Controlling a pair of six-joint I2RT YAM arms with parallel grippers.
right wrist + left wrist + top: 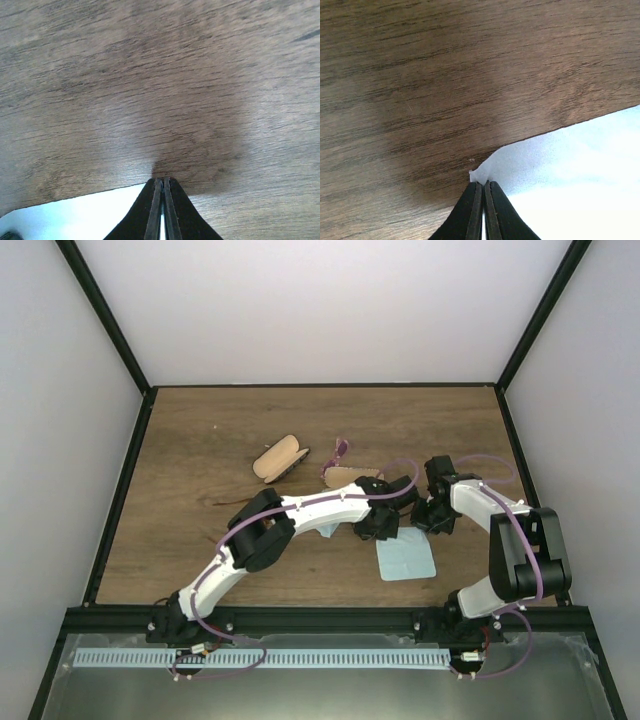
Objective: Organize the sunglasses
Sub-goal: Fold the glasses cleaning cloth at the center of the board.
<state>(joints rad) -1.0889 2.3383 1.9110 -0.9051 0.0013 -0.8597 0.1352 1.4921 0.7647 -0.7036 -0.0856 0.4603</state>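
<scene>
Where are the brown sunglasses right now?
In the top view, the slim reddish-brown sunglasses sit around the middle of the wooden table, just right of the tan oval case and right behind a second tan case.

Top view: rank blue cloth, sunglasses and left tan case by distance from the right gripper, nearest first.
From the right gripper, in the top view:
1. blue cloth: at its fingertips, toward the near edge.
2. sunglasses: to its left, farther back on the table.
3. left tan case: farthest left, beyond the sunglasses.
</scene>
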